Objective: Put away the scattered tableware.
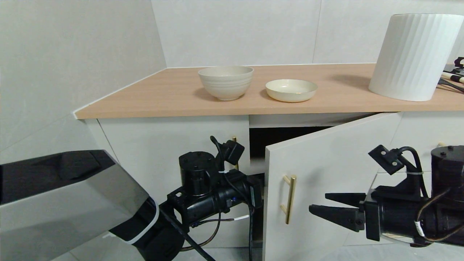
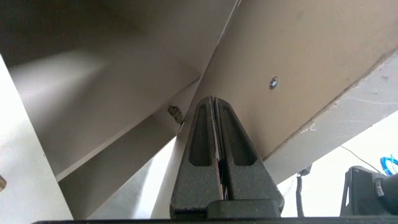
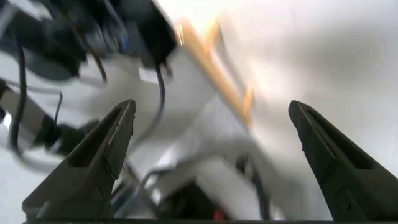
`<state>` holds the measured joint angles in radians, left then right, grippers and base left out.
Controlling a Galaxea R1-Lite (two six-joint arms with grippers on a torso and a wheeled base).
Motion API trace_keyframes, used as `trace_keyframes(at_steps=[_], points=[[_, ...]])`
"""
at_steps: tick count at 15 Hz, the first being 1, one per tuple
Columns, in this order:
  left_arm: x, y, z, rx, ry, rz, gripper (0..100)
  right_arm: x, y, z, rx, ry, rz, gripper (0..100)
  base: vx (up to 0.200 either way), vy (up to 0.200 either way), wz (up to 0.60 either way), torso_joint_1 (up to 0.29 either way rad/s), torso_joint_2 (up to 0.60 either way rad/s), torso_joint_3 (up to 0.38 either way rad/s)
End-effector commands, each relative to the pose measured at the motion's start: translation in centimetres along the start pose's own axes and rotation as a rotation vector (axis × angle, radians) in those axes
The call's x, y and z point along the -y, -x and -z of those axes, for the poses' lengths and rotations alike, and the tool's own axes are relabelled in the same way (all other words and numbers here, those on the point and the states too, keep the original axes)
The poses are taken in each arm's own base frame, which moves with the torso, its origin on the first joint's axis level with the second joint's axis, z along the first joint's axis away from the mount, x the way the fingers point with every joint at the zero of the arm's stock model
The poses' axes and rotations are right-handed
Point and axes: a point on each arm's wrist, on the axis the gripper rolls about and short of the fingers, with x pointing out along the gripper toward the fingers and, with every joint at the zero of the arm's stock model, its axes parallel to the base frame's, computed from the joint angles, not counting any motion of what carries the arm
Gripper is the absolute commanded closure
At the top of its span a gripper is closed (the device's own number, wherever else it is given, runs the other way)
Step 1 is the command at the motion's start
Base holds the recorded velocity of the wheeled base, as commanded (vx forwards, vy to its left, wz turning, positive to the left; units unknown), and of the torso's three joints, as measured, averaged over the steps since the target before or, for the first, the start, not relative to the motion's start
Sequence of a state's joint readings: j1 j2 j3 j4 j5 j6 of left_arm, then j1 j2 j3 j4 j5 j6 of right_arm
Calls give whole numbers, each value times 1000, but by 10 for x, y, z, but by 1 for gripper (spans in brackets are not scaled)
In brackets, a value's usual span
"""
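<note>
On the wooden counter (image 1: 152, 98) a pale ribbed bowl (image 1: 226, 82) stands upright, and just beside it, toward the robot's right, sits a shallow cream dish (image 1: 291, 90); the two are near each other but apart. Farther right on the same counter stands a tall white ribbed container (image 1: 413, 56), with a few utensils (image 1: 452, 77) lying at the far right edge behind it.

Below the counter, the cabinet door (image 1: 326, 152) under the dish hangs partly open, swung outward, with a dark gap showing at its top edge. A gold bar handle (image 1: 289, 198) runs upright near its free edge.

The left arm (image 1: 217, 195) reaches into the gap at the door's free edge. In the left wrist view the left gripper (image 2: 213, 106) has its fingers pressed together with nothing between them, its tip lying close along the inner face of the door; whether it touches the panel cannot be told.

The right gripper (image 1: 319, 203) hangs in front of the door, just to the right of the gold handle, its fingers spread wide and empty, pointing toward the handle without touching it
</note>
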<state>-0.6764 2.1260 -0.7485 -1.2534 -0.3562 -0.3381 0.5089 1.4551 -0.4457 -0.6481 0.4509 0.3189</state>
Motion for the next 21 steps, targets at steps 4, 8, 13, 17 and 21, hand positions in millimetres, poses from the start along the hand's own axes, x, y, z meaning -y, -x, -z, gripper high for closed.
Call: trace_keyframes(at_steps=[4, 8, 13, 17, 21], points=[[3, 3, -5, 10, -6, 5, 100, -5, 25, 21, 9, 99, 323, 0, 0, 0, 0, 0, 0, 0], [10, 0, -3, 4, -9, 25, 100, -11, 39, 31, -5, 105, 323, 0, 0, 0, 0, 0, 0, 0], [11, -1, -4, 6, -11, 31, 100, -16, 39, 33, -21, 117, 301, 0, -120, 0, 0, 4, 0, -1], [12, -11, -7, 0, -11, 39, 100, -17, 39, 36, -32, 119, 294, 0, -150, 0, 0, 2, 1, 2], [16, -27, -14, -10, -11, 48, 100, -17, 39, 36, -33, 119, 293, 0, 0, 0, 0, 0, 0, 0]])
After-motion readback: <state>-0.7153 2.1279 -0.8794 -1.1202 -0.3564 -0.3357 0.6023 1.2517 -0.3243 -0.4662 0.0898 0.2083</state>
